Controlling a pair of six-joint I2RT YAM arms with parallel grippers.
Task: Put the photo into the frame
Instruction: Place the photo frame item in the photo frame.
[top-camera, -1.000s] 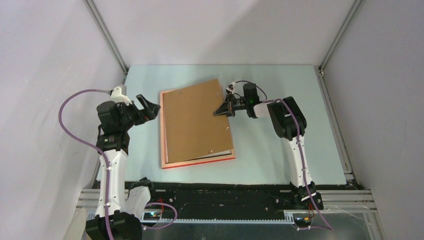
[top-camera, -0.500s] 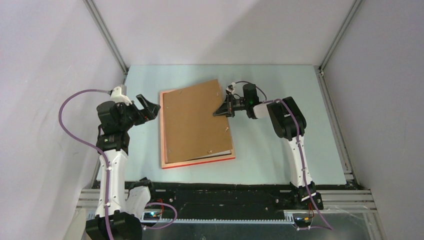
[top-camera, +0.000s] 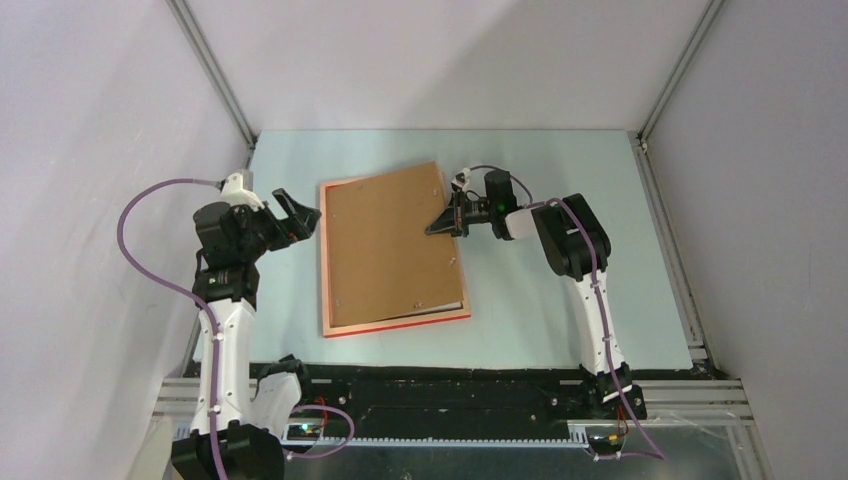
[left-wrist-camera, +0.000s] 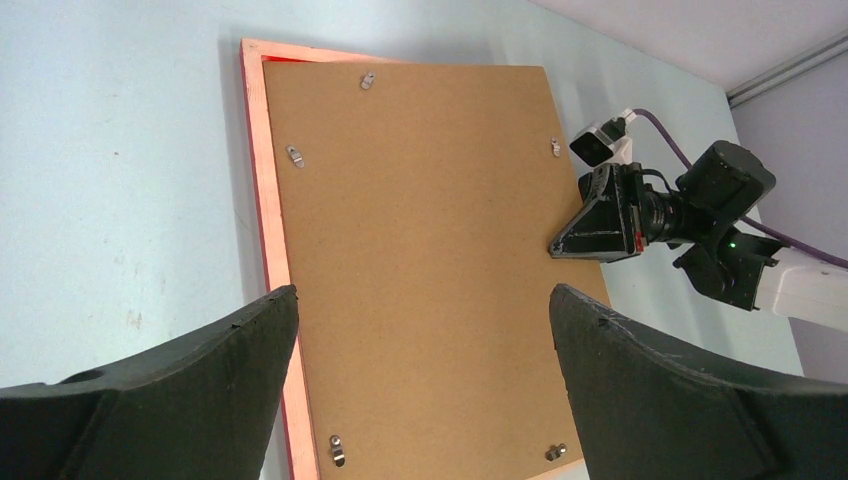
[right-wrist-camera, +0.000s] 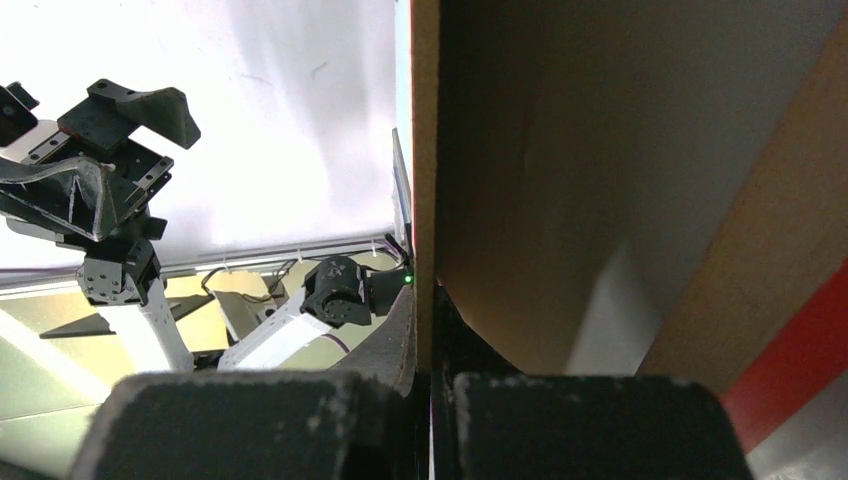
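The frame (top-camera: 400, 325) lies face down on the table, its red rim showing at the near and left sides; it also shows in the left wrist view (left-wrist-camera: 262, 180). The plain brown backing board (top-camera: 390, 240) lies over it and is seen from the left wrist too (left-wrist-camera: 430, 220). My right gripper (top-camera: 437, 226) is shut on the board's right edge (right-wrist-camera: 425, 150), holding that edge slightly raised. My left gripper (top-camera: 305, 215) is open and empty, just left of the frame. The photo is hidden under the board.
Small metal turn clips (left-wrist-camera: 295, 155) sit along the board's edges. Bare pale table (top-camera: 560, 320) lies right of and in front of the frame. Grey enclosure walls stand on three sides.
The board's raised right edge has barely moved, and the board still sits slightly askew in the frame. The left arm has not moved.
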